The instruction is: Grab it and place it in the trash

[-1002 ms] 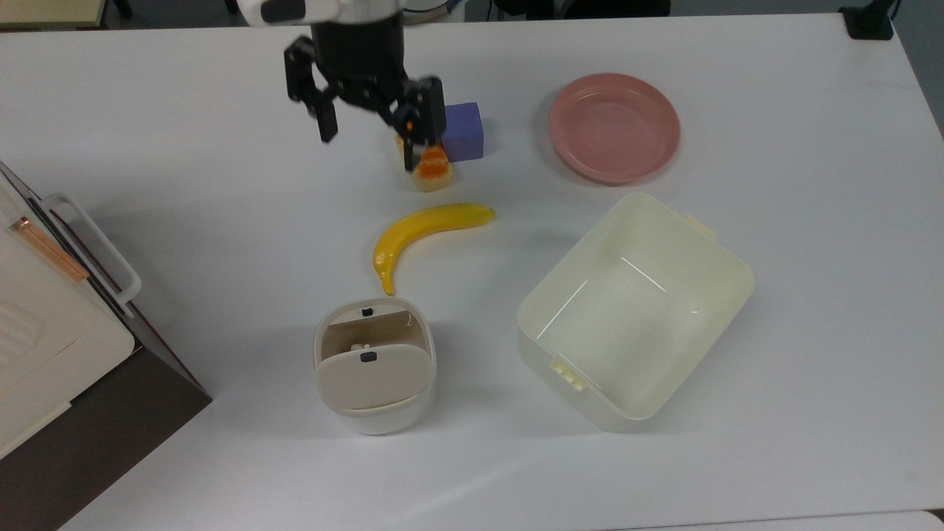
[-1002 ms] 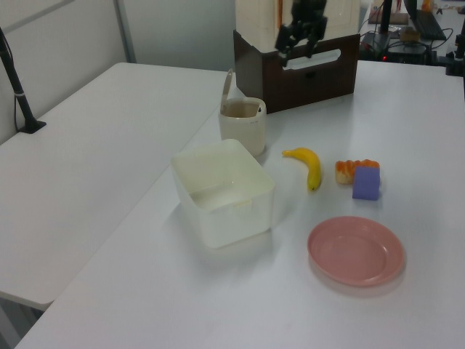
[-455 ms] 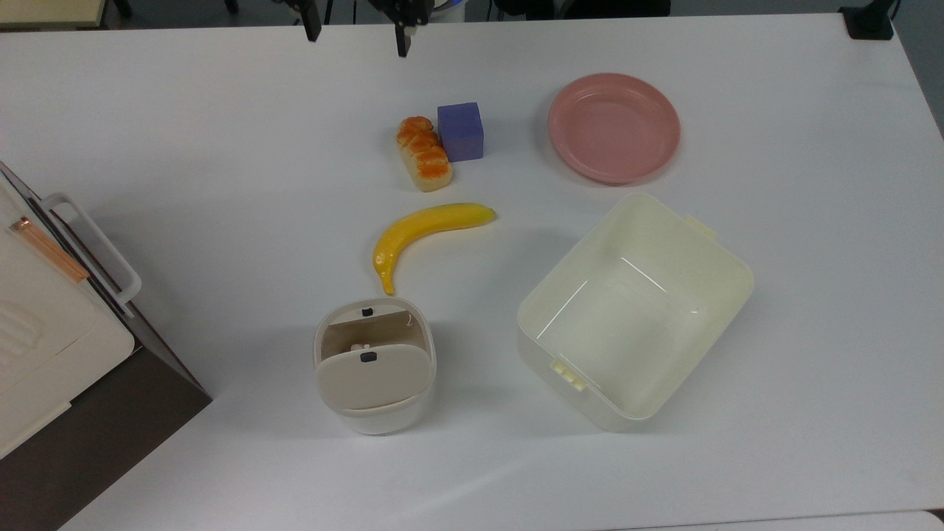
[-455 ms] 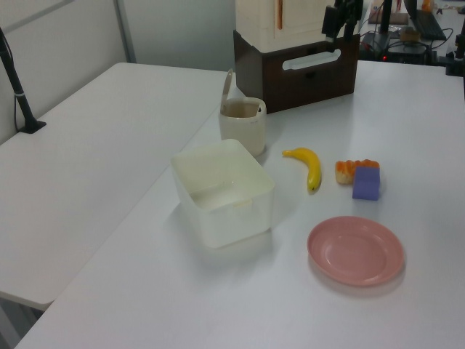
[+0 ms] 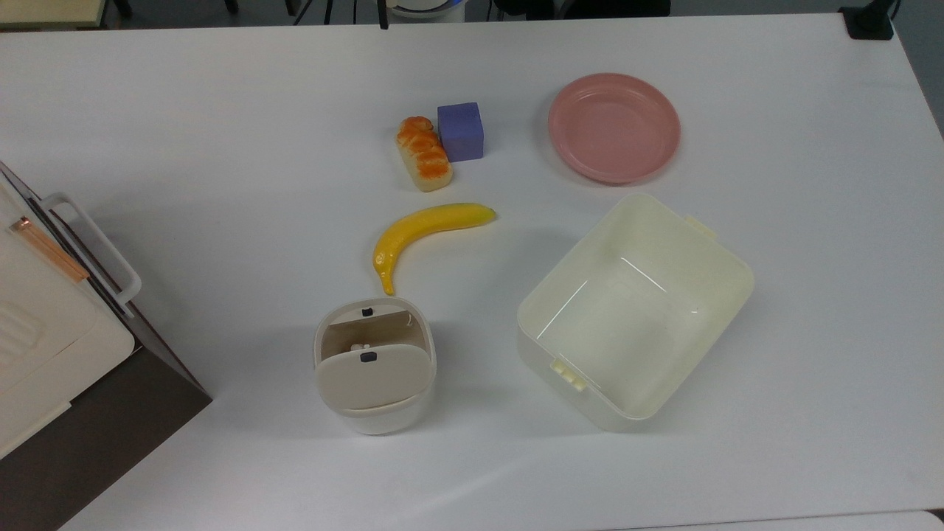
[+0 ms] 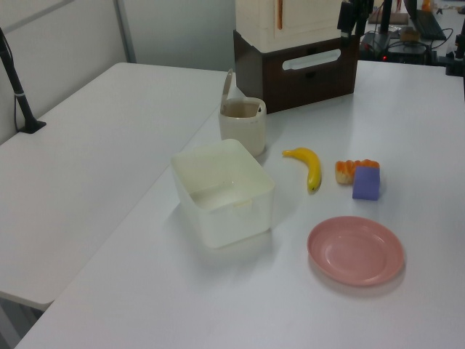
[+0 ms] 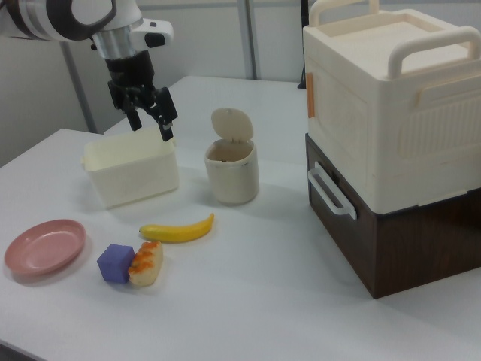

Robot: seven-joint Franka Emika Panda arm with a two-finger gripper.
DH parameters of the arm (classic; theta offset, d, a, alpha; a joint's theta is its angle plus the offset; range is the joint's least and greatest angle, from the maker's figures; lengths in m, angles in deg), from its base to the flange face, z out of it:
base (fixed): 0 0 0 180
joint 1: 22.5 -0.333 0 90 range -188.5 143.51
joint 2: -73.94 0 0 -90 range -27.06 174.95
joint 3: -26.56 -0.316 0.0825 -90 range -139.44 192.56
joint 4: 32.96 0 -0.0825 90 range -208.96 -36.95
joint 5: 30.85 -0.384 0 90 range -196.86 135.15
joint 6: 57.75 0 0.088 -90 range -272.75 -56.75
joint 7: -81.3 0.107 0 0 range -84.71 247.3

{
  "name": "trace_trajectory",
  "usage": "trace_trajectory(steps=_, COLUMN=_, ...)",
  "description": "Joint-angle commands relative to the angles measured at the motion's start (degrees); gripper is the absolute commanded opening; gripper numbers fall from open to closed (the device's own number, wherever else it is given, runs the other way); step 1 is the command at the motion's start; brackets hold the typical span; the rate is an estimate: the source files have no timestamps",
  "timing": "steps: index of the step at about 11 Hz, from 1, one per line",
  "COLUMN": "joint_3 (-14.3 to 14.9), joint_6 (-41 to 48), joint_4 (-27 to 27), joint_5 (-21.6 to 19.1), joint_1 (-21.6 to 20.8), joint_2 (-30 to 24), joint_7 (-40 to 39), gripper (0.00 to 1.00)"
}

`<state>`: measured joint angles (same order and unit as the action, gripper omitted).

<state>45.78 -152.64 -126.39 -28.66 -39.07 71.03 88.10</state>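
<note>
The trash (image 5: pixel 375 365) is a small rounded white bin near the table's front in the top view. Its beige flap lid (image 7: pixel 231 125) is tipped up in the right view. Inside the opening lies a small pale lump (image 5: pixel 358 346); I cannot tell whether it is the paper wad. In the right view my gripper (image 7: pixel 152 129) hangs high in the air, open, with nothing between its fingers, well away from the trash (image 7: pixel 233 174). It also shows as a dark shape (image 6: pixel 352 18) at the top of the left view.
A banana (image 5: pixel 424 232) lies just beyond the bin. Further back are an orange-glazed bread loaf (image 5: pixel 424 153) against a purple cube (image 5: pixel 461 131), and a pink plate (image 5: pixel 613 127). A cream tub (image 5: pixel 634 310) stands on the top view's right. A cream-and-brown box (image 5: pixel 51 354) fills the top view's left.
My open gripper has pulled up and away from above the bread loaf, past the top view's top edge. Nothing on the table has moved.
</note>
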Motion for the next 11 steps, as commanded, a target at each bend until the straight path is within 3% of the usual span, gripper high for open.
trace_trajectory(steps=1, joint_3=0.0, joint_6=1.5, joint_4=-2.5, joint_5=1.4, joint_1=-0.5, joint_2=-1.7, joint_7=-5.7, gripper=1.00)
trace_trajectory(steps=11, joint_3=0.1, joint_6=1.5, joint_4=-2.1, joint_5=0.5, joint_1=-0.6, joint_2=-2.1, joint_7=-5.6, gripper=1.00)
